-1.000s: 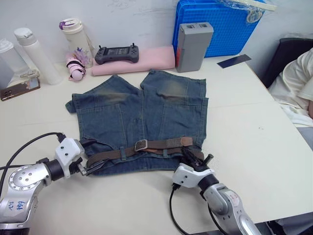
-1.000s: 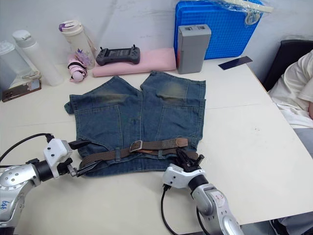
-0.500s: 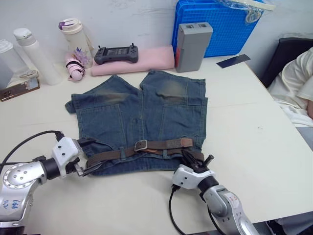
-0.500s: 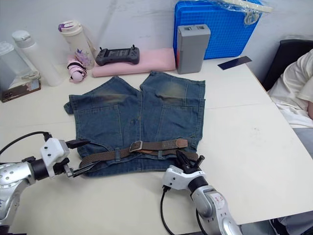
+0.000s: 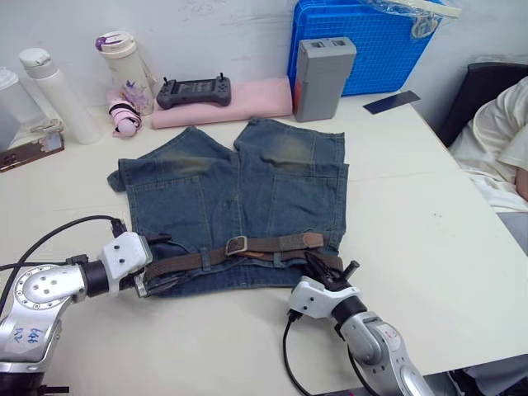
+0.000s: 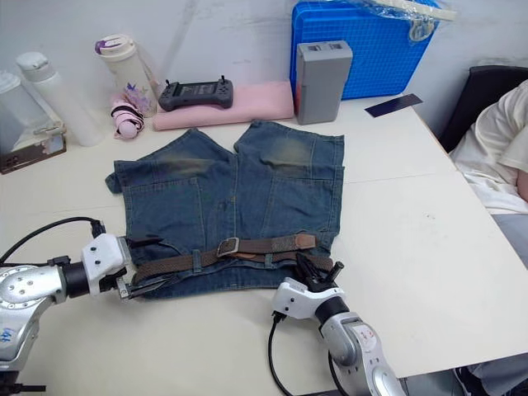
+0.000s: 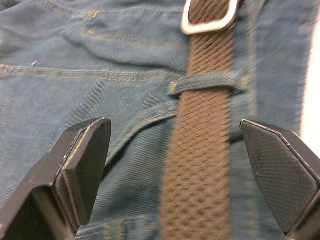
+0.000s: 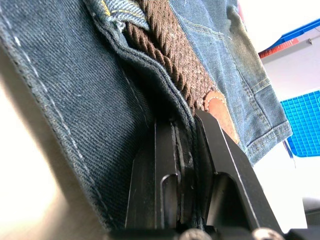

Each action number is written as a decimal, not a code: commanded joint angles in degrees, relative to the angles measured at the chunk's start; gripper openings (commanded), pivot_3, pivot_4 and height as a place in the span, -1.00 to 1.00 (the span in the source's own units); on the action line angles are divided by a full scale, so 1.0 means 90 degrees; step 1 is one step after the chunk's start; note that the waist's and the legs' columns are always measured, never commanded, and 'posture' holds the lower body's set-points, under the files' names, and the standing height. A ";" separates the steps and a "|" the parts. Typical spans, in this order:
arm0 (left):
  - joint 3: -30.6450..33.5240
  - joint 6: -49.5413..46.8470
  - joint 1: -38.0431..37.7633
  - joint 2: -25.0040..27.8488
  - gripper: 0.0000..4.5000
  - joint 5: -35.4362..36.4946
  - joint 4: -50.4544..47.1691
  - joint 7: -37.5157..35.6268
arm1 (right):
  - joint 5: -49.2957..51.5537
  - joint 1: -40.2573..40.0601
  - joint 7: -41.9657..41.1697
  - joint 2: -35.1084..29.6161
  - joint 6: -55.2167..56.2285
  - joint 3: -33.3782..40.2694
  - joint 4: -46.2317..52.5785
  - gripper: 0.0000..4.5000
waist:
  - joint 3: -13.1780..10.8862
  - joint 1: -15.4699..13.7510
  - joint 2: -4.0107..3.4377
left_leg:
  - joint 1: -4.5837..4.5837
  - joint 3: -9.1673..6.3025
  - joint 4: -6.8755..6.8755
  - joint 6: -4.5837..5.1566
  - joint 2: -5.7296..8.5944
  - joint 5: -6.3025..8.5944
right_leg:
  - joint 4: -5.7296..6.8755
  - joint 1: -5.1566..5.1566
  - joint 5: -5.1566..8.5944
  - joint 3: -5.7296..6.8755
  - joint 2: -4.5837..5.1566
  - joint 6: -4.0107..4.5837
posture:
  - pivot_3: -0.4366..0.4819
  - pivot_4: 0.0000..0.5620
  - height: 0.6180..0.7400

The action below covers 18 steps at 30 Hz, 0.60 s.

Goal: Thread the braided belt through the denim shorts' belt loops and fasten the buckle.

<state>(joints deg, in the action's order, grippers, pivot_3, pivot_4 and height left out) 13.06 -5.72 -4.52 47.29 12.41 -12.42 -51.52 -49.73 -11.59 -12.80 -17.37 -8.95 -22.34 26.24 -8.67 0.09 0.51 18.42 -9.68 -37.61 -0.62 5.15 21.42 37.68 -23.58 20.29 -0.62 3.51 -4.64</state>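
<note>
The denim shorts (image 5: 239,190) lie flat on the white table (image 5: 429,231), waistband toward me. The braided belt (image 5: 272,244) runs along the waistband under a belt loop (image 7: 205,82), and its silver buckle (image 5: 238,244) is near the middle. My left gripper (image 5: 161,262) is open at the waistband's left end. Its fingers (image 7: 80,170) straddle the belt (image 7: 200,160) without touching it. My right gripper (image 5: 319,264) is shut on the waistband's denim edge at the right end, close to the belt's tan tip (image 8: 217,107).
Behind the shorts lie a pink folded cloth (image 5: 247,101) with a game controller (image 5: 193,91) on it, a grey box (image 5: 322,76) and a blue crate (image 5: 371,41). Bottles (image 5: 49,95) and a phone (image 5: 33,150) stand far left. A person sits at the right edge (image 5: 499,140).
My left gripper has moved right, onto the waistband's left end, and now straddles the belt. The right gripper has stayed shut in place.
</note>
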 commanded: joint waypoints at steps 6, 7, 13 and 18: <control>-0.0022 0.0141 0.0187 0.0009 1.00 -0.0331 0.0191 0.0328 | 0.0016 -0.0013 -0.0157 -0.0022 -0.0065 -0.0043 -0.0245 -0.98 | 0.0000 -0.0005 0.0001 | -0.0001 0.0000 -0.0001 0.0000 0.0000 0.0000 | 0.0001 0.0001 0.0000 0.0000 0.0000 0.0000 | -0.05 -0.47 0.79; -0.0032 0.0130 0.0243 -0.0030 1.00 -0.0360 0.0202 0.0403 | 0.0022 0.0000 -0.0163 -0.0025 -0.0064 -0.0039 -0.0253 -0.98 | 0.0001 -0.0005 0.0001 | -0.0001 0.0000 -0.0001 0.0000 0.0000 0.0000 | 0.0001 0.0001 0.0000 0.0000 0.0001 0.0000 | -0.05 -0.47 0.79; -0.0167 0.0349 0.0143 -0.0142 0.07 -0.0557 -0.0182 0.0533 | 0.0052 0.0044 -0.0199 -0.0043 -0.0064 -0.0021 -0.0293 -1.00 | 0.0001 0.0002 0.0001 | -0.0002 0.0001 -0.0002 0.0000 0.0000 0.0000 | 0.0003 0.0001 0.0000 -0.0001 0.0000 0.0000 | -0.05 -0.47 0.79; -0.0406 0.0776 -0.0467 -0.0149 -0.50 -0.1528 -0.0292 0.1030 | 0.0120 0.0092 -0.0284 -0.0044 -0.0081 -0.0023 -0.0345 -1.00 | 0.0001 0.0002 0.0001 | -0.0004 0.0003 -0.0002 0.0000 0.0001 0.0000 | 0.0003 0.0003 0.0000 -0.0005 0.0000 0.0000 | -0.05 -0.47 0.79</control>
<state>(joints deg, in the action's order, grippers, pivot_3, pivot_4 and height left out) 9.86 -0.49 -7.31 46.00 2.43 -14.39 -44.79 -49.15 -10.03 -13.70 -17.42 -8.83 -22.20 25.22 -8.67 0.11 0.52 18.37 -9.65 -37.62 -0.62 5.14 21.42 37.71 -23.55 20.29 -0.67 3.50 -4.64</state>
